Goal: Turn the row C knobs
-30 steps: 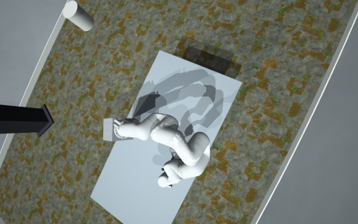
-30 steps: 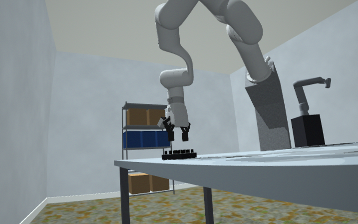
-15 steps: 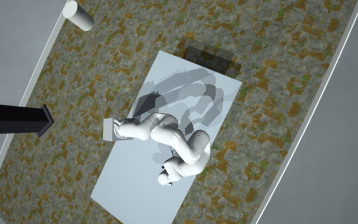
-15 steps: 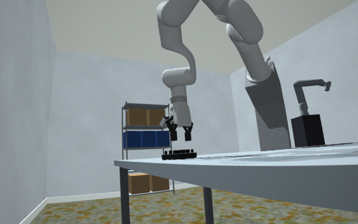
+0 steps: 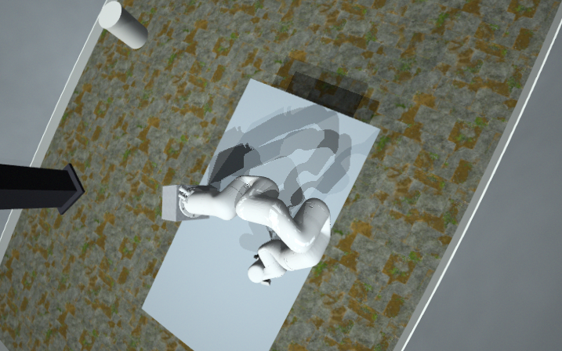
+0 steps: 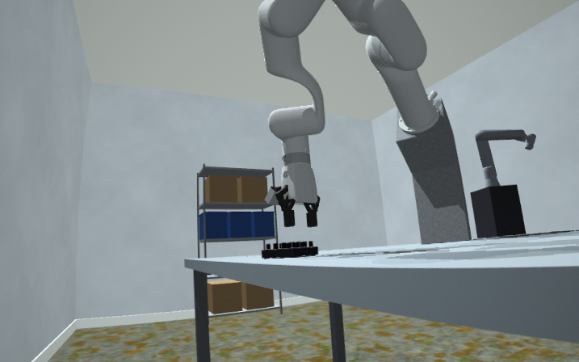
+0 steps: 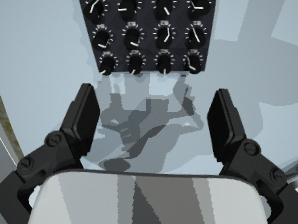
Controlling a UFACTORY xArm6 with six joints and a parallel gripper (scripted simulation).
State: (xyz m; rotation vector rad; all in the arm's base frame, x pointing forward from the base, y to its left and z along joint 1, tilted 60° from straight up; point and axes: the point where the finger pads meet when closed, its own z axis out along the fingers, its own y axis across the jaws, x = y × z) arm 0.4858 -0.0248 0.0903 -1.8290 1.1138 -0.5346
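One gripper (image 6: pixel 299 219), jaws spread wide and holding nothing, hangs above one knob box (image 6: pixel 289 250) near the desk (image 6: pixel 372 269) corner. From the wrist view the knob box (image 7: pixel 147 16) shows four columns of knobs, three rows visible, top row cut off.

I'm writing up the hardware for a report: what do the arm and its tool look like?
The arm is glossy white-grey with smooth, rounded tube links and bulging joints, and no loose cables show. A darker grey band rings the wrist. The tool has a white-grey body with rounded corners, and two black jointed fingers with flat pads and small screws at the joints. I see no readable markings.
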